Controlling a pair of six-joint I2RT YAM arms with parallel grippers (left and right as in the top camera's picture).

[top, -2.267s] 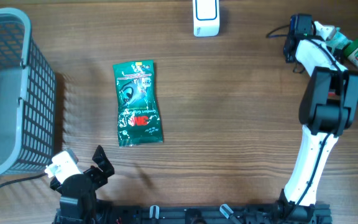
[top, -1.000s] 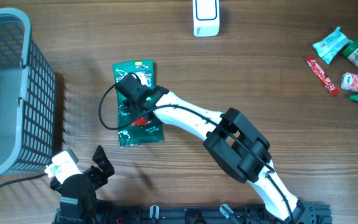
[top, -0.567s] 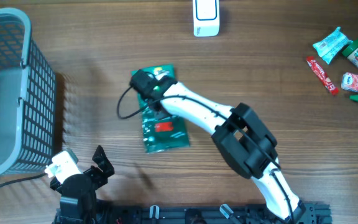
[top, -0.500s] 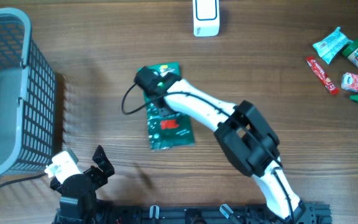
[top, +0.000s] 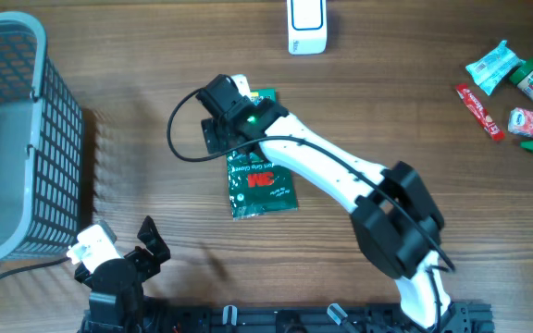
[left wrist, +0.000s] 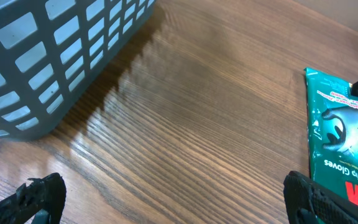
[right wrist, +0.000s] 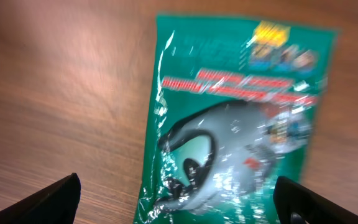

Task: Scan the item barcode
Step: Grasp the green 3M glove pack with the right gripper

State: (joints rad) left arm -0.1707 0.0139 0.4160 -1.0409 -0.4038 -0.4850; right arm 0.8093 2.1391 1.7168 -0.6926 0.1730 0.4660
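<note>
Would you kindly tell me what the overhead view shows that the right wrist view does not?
Only overhead: the grey plastic mesh basket, white box-shaped device, cluster of small colourful packets and bottles. Only right wrist: the grey glove picture, and dark fingertips of the open right gripper. Both: the green plastic glove packet lying flat on the brown wooden table.

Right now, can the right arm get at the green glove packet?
Probably yes. The right gripper hangs open directly over the upper end of the green glove packet, jaws spread to either side of it, and nothing sits between them.
</note>
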